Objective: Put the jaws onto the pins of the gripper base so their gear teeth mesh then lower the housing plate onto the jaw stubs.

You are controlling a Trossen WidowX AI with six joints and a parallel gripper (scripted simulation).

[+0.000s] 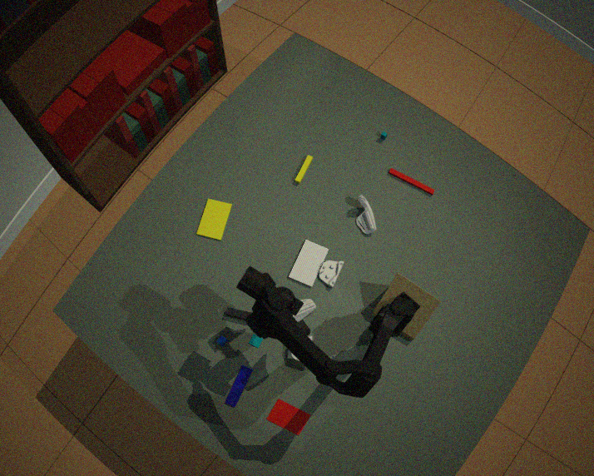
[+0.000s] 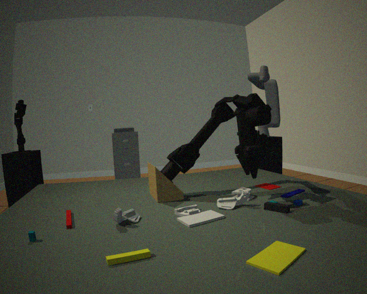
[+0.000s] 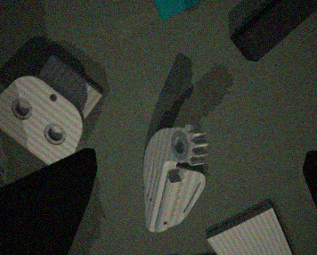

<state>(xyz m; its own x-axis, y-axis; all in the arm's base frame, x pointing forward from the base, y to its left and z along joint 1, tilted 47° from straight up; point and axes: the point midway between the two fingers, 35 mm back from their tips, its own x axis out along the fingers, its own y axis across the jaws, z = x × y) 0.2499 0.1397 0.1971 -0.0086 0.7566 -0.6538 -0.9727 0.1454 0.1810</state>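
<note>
The gripper base (image 3: 36, 134) (image 2: 240, 190) lies with its two pins up, bare, at the left in the wrist view, partly shaded. One grey-white jaw (image 3: 156, 178) (image 1: 305, 309) (image 2: 225, 203) lies apart from it, its gear teeth at the upper right in the wrist view. The other jaw (image 1: 367, 218) (image 2: 132, 216) lies farther off, towards the red bar. The housing plate (image 1: 332, 273) (image 2: 187, 211) lies beside a plain white slab (image 1: 304, 262) (image 2: 200, 218). My gripper (image 3: 203, 160) (image 2: 251, 176) is open and empty, pointing down above the nearer jaw, one finger on each side in the wrist view.
A black block (image 2: 276, 207) (image 3: 272, 31), a teal tile (image 1: 255, 340) (image 3: 175, 6), a blue cube (image 1: 221, 340), a blue bar (image 1: 239, 386) and a red tile (image 1: 282, 414) lie near the arm. A yellow slab (image 1: 215, 219), yellow bar (image 1: 304, 169) and red bar (image 1: 411, 181) lie farther away.
</note>
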